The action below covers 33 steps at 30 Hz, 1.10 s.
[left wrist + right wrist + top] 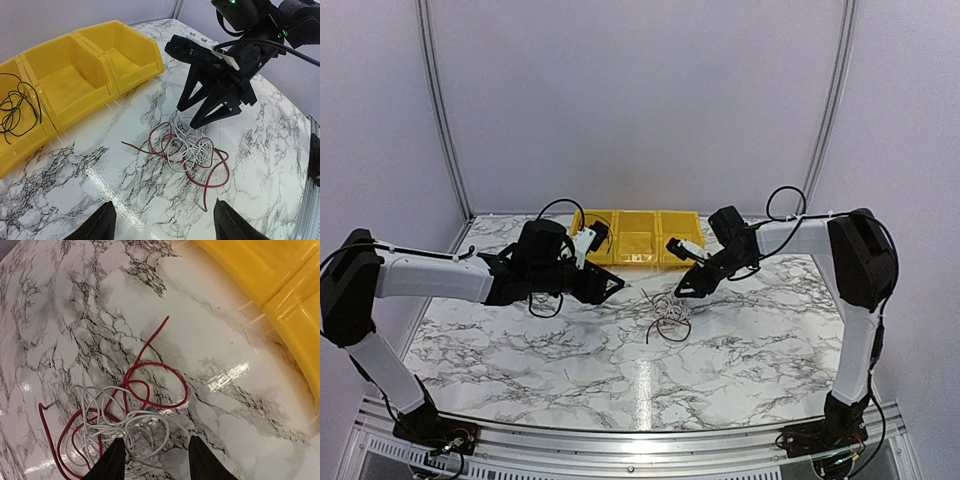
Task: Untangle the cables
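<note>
My right gripper point(156, 449) stands open, its two black fingers apart just above the small tangle of thin red and white cables point(120, 422). White loops show between the tips. My left gripper point(162, 222) is open wide and empty, near the tangle but not touching it. The tangle lies on the white marble-pattern table point(65, 170), near the row of yellow plastic bins point(117, 57). One thin black cable point(17, 107) lies in an end bin.
</note>
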{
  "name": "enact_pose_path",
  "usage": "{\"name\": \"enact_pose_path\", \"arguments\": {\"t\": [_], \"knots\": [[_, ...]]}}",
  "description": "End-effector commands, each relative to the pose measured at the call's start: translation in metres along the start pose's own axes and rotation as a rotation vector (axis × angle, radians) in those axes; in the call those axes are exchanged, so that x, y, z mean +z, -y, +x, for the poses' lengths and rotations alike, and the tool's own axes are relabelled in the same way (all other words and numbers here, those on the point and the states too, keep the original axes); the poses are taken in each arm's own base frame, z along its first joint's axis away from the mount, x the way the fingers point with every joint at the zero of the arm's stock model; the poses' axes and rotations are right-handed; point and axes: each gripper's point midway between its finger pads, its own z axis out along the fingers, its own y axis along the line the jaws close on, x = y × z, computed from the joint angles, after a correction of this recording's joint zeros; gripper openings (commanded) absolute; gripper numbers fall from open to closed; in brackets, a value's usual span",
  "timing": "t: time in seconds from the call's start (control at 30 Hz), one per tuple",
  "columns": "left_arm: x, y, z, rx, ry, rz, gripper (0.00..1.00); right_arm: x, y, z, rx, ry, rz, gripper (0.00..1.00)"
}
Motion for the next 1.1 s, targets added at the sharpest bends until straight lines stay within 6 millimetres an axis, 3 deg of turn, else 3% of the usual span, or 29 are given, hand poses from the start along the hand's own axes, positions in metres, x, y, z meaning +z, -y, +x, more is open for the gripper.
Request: {"name": "enact_pose_path", "arguments": {"t": [0.0, 0.13, 0.4, 0.57, 0.73, 0.83, 0.93, 1.07], "knots": [[-0.005, 0.01, -0.022, 0.041, 0.051, 0.016, 0.69, -0.001, 0.001, -0.007, 0.073, 0.023, -0.058, 0.4], [-0.004, 0.009, -0.021, 0.044, 0.046, 0.005, 0.69, 0.001, -0.003, -0.013, 0.085, 0.039, -0.118, 0.25], [0.006, 0.006, -0.01, 0.031, 0.017, -0.011, 0.68, -0.007, -0.022, -0.028, 0.047, 0.087, -0.213, 0.05], [0.017, -0.005, 0.003, -0.053, 0.018, -0.089, 0.67, -0.032, -0.06, -0.047, -0.067, 0.141, -0.264, 0.01], [0.024, 0.02, 0.0, -0.146, 0.128, -0.002, 0.67, -0.054, -0.109, -0.059, -0.211, 0.18, -0.291, 0.0], [0.021, 0.043, -0.005, -0.167, 0.23, 0.077, 0.67, -0.06, -0.119, -0.064, -0.241, 0.189, -0.277, 0.0], [0.001, 0.043, -0.011, -0.201, 0.432, 0.055, 0.67, -0.065, -0.124, -0.071, -0.235, 0.205, -0.297, 0.0], [0.011, 0.037, -0.005, -0.237, 0.467, 0.051, 0.62, -0.065, -0.128, -0.077, -0.237, 0.209, -0.316, 0.0]]}}
